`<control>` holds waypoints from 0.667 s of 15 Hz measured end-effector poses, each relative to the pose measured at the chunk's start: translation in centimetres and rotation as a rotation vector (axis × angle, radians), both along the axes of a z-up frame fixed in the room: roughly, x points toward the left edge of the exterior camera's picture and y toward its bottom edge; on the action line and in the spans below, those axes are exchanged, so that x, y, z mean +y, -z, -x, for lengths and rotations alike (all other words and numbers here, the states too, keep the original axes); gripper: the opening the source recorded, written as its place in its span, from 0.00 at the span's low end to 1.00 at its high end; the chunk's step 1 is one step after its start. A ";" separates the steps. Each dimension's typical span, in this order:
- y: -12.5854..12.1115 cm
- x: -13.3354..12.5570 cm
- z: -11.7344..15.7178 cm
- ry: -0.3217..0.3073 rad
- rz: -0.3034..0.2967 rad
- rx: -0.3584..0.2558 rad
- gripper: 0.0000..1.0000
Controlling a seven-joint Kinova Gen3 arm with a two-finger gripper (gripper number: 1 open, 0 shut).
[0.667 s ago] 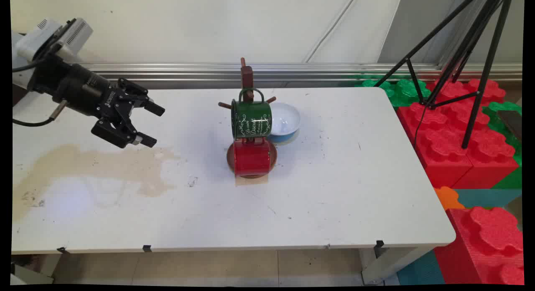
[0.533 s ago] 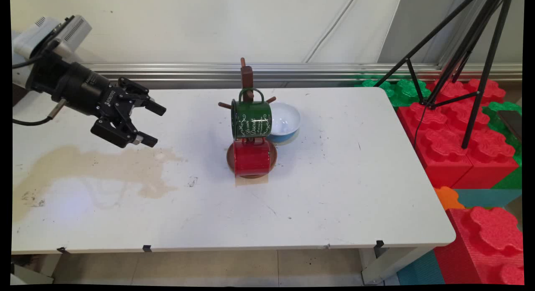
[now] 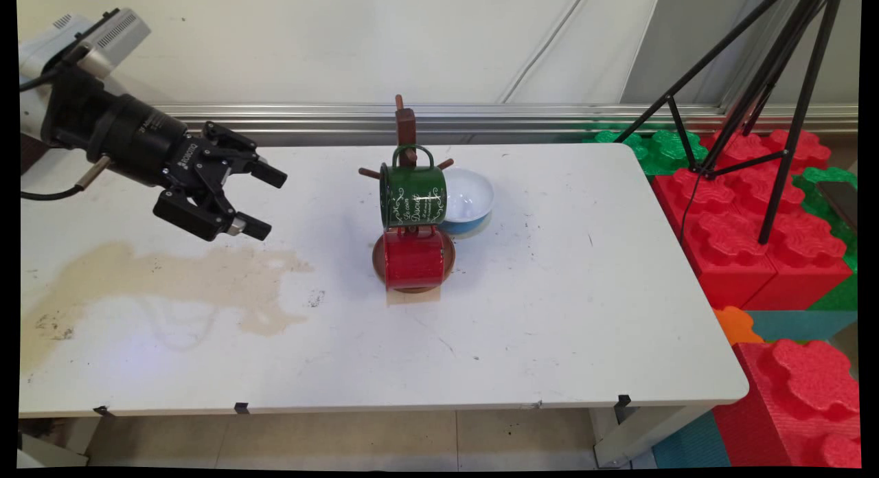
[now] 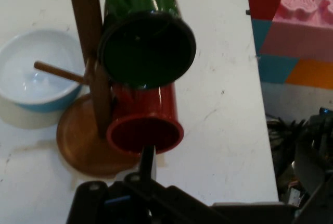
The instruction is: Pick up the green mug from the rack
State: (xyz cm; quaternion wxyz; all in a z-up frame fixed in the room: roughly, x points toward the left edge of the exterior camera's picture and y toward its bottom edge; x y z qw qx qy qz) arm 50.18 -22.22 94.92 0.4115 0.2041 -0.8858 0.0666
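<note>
At the left of the frame, the black two-finger gripper (image 3: 257, 202), fingers spread and empty, has edged right toward the wooden mug tree (image 3: 406, 131) holding the green enamel mug (image 3: 413, 195) and red mug (image 3: 413, 259).

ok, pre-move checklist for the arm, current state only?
1. End effector open: ok.
2. End effector holding nothing: ok.
3. End effector clear of the mug tree, well to its left: ok.
4. Green mug and red mug both hung on the tree: ok.
5. Blue bowl upright on the table behind the tree: ok.
6. Brown stain below the end effector, wet or dry: cannot tell.
</note>
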 end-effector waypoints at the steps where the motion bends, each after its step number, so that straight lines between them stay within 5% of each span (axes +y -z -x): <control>1: -0.1 0.0 0.2 0.001 0.000 0.006 1.00; 10: 0.0 -0.1 1.8 0.000 -0.006 0.067 1.00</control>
